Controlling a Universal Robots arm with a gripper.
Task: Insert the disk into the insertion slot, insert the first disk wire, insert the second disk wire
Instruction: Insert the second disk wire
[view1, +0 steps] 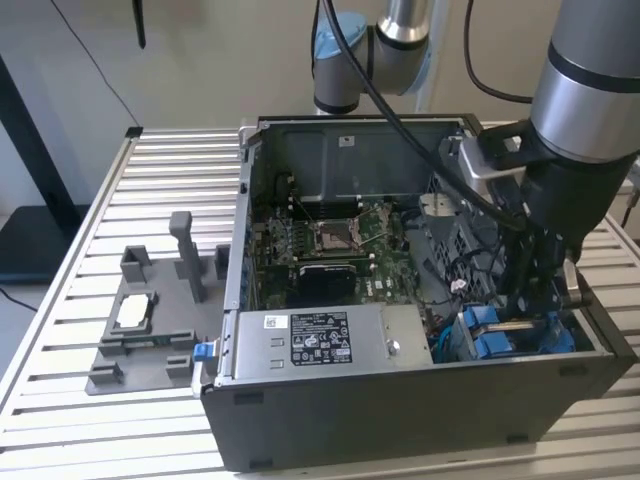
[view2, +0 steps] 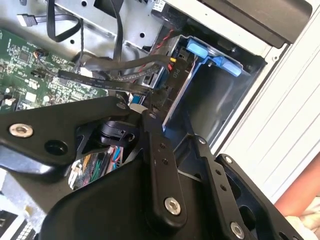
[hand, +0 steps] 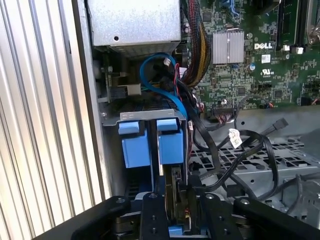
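Observation:
The disk stands edge-on inside the insertion slot (hand: 145, 116), the grey drive cage at the case's front corner on the exterior view's right. Its blue carrier (hand: 170, 144) shows beside a second blue carrier (hand: 134, 146). In the exterior view the blue tabs (view1: 488, 332) sit just beside my gripper (view1: 530, 305), which reaches down into the cage. In the second wrist view my gripper (view2: 147, 106) is shut on the disk, and the black connector of a flat black wire (view2: 100, 80) sits at the disk's end (view2: 176, 82). In the first wrist view the gripper (hand: 176, 200) stands directly over the carrier.
The open dark PC case (view1: 400, 400) lies on a slatted metal table (view1: 160, 170). Motherboard (view1: 330, 240) and silver power supply (view1: 310, 340) fill its middle. Loose black and blue cables (hand: 220, 150) run beside the cage. A grey fixture (view1: 150, 320) stands on the exterior view's left.

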